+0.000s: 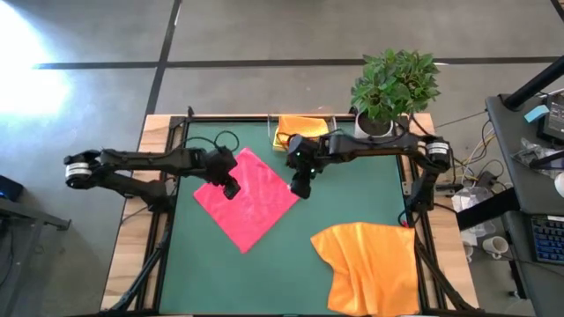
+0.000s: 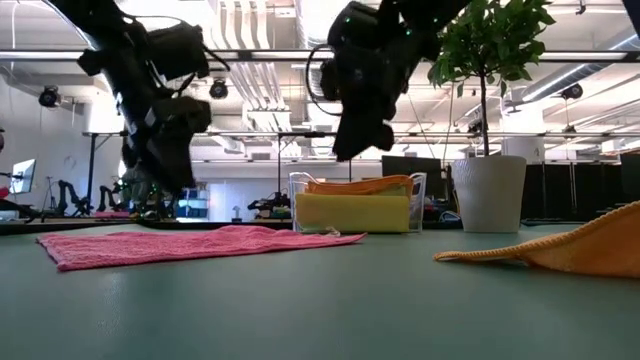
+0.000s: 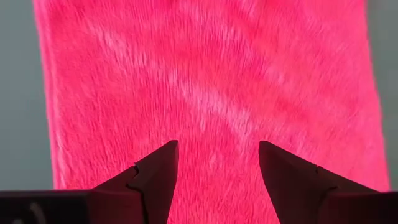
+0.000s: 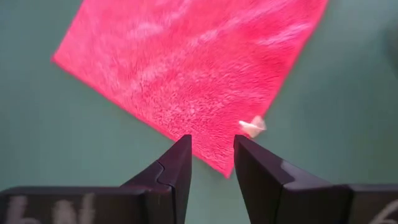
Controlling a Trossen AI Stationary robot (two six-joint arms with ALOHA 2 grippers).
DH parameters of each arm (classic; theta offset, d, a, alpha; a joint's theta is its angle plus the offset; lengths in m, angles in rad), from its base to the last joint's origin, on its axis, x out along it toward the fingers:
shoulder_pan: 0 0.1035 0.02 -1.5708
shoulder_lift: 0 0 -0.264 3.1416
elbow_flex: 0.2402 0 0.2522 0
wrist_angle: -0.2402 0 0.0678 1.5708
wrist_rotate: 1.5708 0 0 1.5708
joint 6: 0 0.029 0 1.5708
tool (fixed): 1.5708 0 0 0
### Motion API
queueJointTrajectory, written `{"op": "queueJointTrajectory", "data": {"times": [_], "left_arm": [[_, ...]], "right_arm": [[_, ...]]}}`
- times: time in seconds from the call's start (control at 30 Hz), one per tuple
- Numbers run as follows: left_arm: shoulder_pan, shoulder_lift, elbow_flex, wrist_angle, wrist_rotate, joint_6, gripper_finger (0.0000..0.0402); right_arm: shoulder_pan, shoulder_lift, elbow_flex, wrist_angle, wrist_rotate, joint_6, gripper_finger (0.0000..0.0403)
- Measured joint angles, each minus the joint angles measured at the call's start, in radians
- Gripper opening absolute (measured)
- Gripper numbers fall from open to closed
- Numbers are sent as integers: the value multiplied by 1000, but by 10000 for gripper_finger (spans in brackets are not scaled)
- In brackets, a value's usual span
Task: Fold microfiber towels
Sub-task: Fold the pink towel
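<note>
Wrist views show the left gripper (image 3: 217,165) and right gripper (image 4: 212,155), fingers spread and empty, above the pink towel (image 1: 247,197).

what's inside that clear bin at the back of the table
The clear bin holds a folded yellow towel with an orange towel on top. Anything under or behind them is hidden.

I am looking at a robotics lab in a big open industrial hall: exposed ceiling pipes (image 2: 270,90) are running overhead, other robot arms (image 2: 75,192) are standing on benches behind, dark monitors (image 2: 410,165) are lining the back, and a cluttered desk (image 1: 538,176) with cables is sitting beside my table (image 1: 159,132)
</note>
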Motion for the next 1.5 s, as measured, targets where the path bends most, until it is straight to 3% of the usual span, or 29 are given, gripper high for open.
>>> {"op": "queueJointTrajectory", "data": {"times": [0.4, 0.67, 1.03, 1.5], "left_arm": [[-97, 113, 0, -14, 5, -29, 207], [-102, 109, 3, -17, 19, -44, 207], [-114, 109, 4, -129, 51, -58, 207], [-151, 116, 5, -137, 153, -59, 207]], "right_arm": [[42, 138, 2, 61, -11, -105, 91], [42, 182, 2, 168, -110, -166, 14], [37, 304, 2, 255, -295, -117, 9], [21, 283, 11, 29, -48, -82, 8]]}}
